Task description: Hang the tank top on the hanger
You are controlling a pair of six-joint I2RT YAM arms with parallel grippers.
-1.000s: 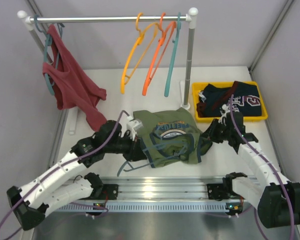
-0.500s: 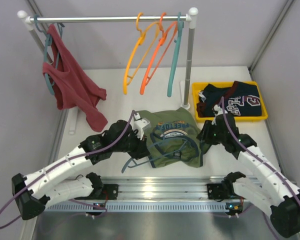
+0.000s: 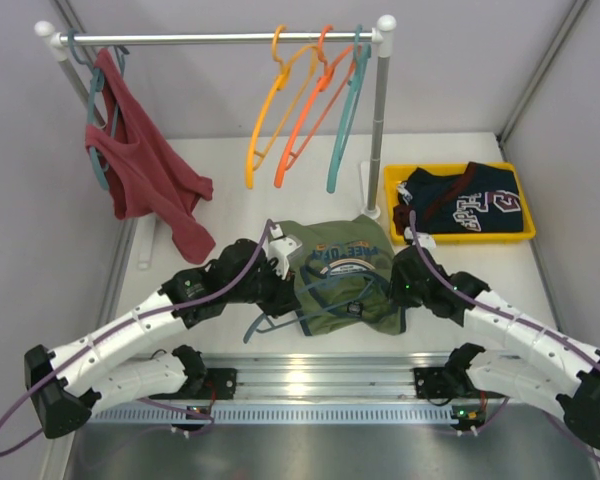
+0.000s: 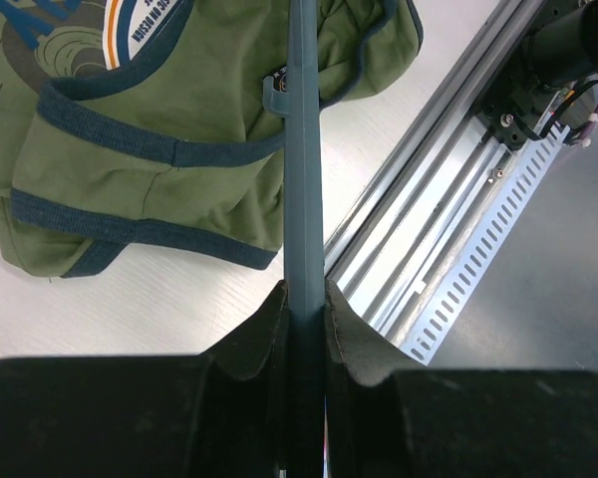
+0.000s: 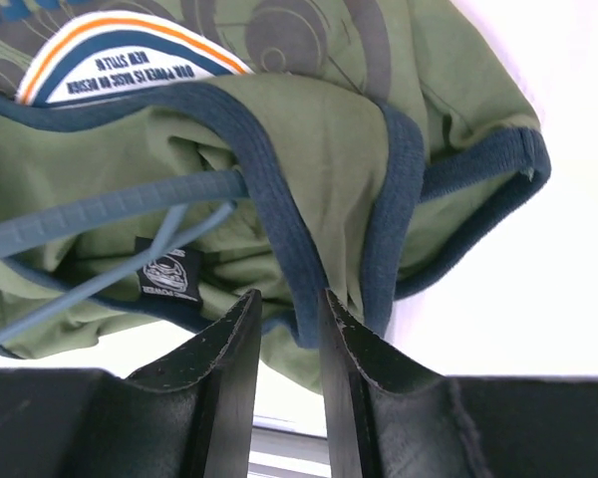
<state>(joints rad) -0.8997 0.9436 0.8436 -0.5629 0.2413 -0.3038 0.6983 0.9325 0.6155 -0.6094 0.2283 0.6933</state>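
Note:
The olive-green tank top [image 3: 345, 265] lies crumpled on the table between my arms, its round orange-white print facing up. The slate blue-grey hanger [image 3: 270, 322] lies partly inside it, with one shoulder end sticking out at the near left. My left gripper [image 3: 285, 285] is shut on the hanger's bar [image 4: 304, 179], which runs straight out over the tank top [image 4: 159, 100]. My right gripper [image 3: 405, 285] is at the top's right edge. Its jaws stand narrowly apart, with a fold of dark trim [image 5: 294, 269] just beyond the fingertips. The hanger's arms [image 5: 100, 219] show inside the neck opening.
A rail [image 3: 220, 38] at the back holds a red tank top [image 3: 140, 160] on the left and yellow [image 3: 265, 110], orange [image 3: 305, 110] and teal [image 3: 342, 120] hangers. A yellow bin [image 3: 525, 215] with a navy garment [image 3: 460, 205] stands back right. The metal base rail [image 3: 320, 375] runs along the near edge.
My right gripper has moved left towards the middle, but the tank top's right side has stayed about where it was. My left gripper has shifted right with the hanger. The hangers on the rack sway.

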